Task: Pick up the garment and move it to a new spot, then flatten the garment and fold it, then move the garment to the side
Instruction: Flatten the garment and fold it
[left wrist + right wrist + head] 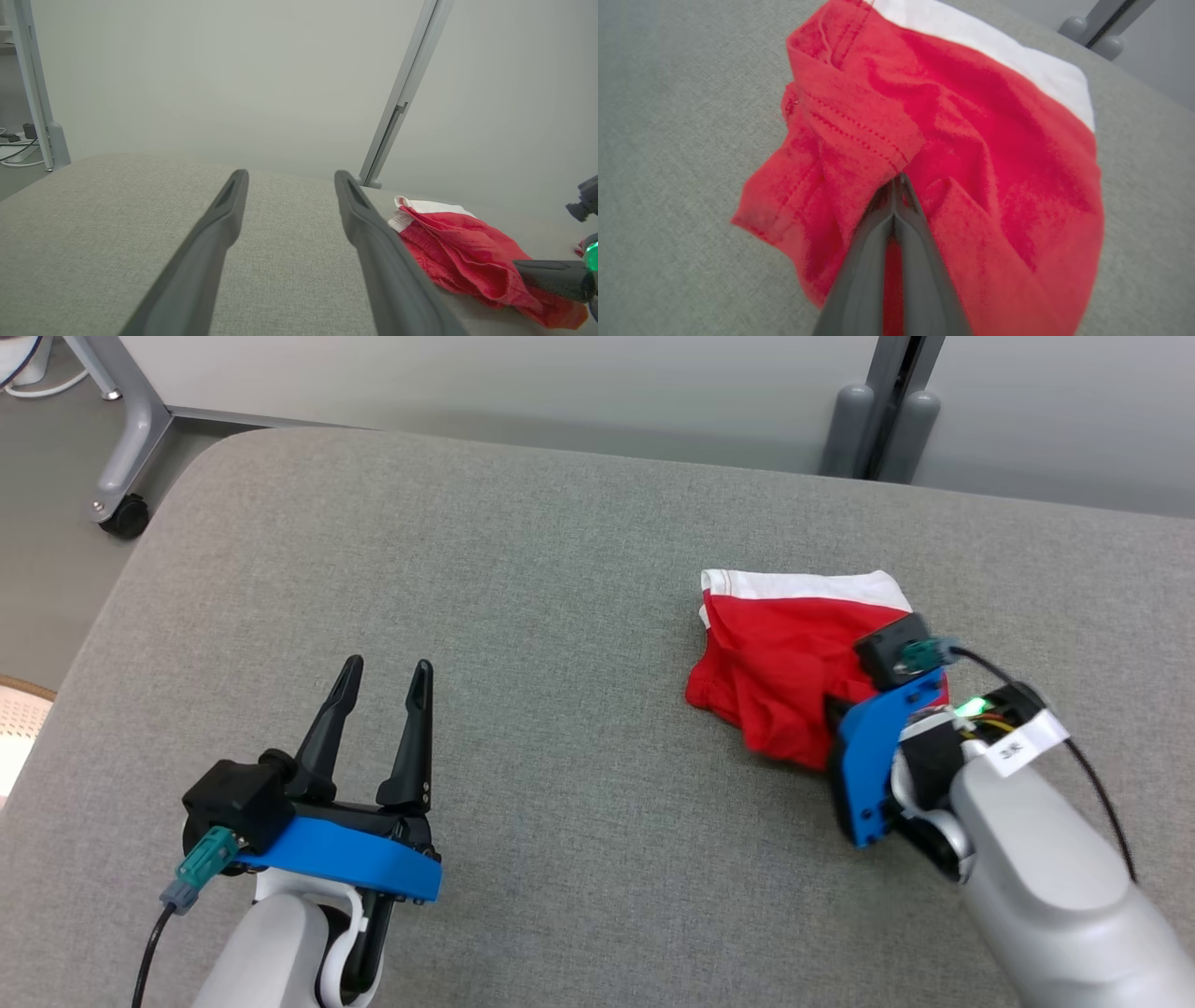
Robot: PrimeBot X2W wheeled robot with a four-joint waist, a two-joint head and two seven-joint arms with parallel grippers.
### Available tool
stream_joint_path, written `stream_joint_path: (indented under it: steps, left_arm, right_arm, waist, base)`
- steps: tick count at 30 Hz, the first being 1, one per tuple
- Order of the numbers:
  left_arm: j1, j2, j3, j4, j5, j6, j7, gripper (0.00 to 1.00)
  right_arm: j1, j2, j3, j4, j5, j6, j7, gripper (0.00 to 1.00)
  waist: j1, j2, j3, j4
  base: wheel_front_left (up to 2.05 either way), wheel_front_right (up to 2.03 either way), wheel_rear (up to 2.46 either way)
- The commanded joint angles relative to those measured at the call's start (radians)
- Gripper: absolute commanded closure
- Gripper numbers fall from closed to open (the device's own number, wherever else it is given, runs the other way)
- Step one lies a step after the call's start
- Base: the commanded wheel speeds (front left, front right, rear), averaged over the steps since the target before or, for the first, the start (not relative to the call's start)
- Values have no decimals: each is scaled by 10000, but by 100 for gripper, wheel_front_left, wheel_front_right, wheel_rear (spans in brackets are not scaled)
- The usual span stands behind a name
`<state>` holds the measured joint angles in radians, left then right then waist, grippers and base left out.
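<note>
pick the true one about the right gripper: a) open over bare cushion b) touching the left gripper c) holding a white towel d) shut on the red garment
d: the right wrist view shows the right gripper closed tight, with a fold of the red garment pinched at its tips.

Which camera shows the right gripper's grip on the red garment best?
The right wrist view: the right gripper is shut on a fold of the garment, close up. In the head view the gripper's body hides the tips; the left wrist view catches one finger side-on at the garment's edge.
</note>
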<state>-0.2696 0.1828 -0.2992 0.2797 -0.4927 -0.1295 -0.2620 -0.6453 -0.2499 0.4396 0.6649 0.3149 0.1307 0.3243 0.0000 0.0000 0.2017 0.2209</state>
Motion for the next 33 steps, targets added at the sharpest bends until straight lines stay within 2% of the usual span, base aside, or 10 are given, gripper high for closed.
stream_joint_path:
  steps: [1, 3, 9, 16, 19, 21, 26, 33]
  left_arm:
    - [-42, 39, 92, 2, -31, -15, -37, 0]
    - [58, 57, 186, 1, -19, -15, -37, 0]
    - [60, 3, 257, -52, 30, -15, -33, 0]
    - [55, 8, 322, -38, 40, -15, -31, 0]
    - [96, 24, 356, -33, 50, -15, -31, 0]
    - [174, 23, 407, -31, 64, -15, -30, 0]
    - [179, -15, 374, -44, 54, -15, -31, 0]
    - [-57, -102, 176, -81, 0, -15, -31, 0]
  right_arm:
    - [148, 100, 448, -243, 371, 1, 116, 100]
    - [346, 137, 1313, -827, 1086, 1, 326, 100]
    - [678, 440, 2891, -2096, 2423, 1, 541, 100]
    - [547, 662, 3566, -3127, 3446, 1, -104, 100]
    - [426, 476, 3318, -3394, 3419, 1, -698, 100]
    - [454, 137, 2648, -3257, 2974, 1, -1031, 100]
    - [318, -525, 1452, -2473, 2191, 1, -424, 100]
    - [-181, -835, 895, -1513, 1739, 1, 520, 100]
  waist:
    - [0, 0, -40, -27]
    - [0, 0, -86, -125]
    - [0, 0, -110, -333]
    - [0, 0, -134, -454]
    - [0, 0, -183, -497]
    - [0, 0, -249, -535]
    - [0, 0, -256, -517]
    - [0, 0, -81, -266]
  base:
    - [0, 0, 0]
    - [0, 0, 0]
    - [0, 0, 0]
    - [0, 0, 0]
    - [0, 0, 0]
    - [0, 0, 0]
    - [0, 0, 0]
    - [0, 0, 0]
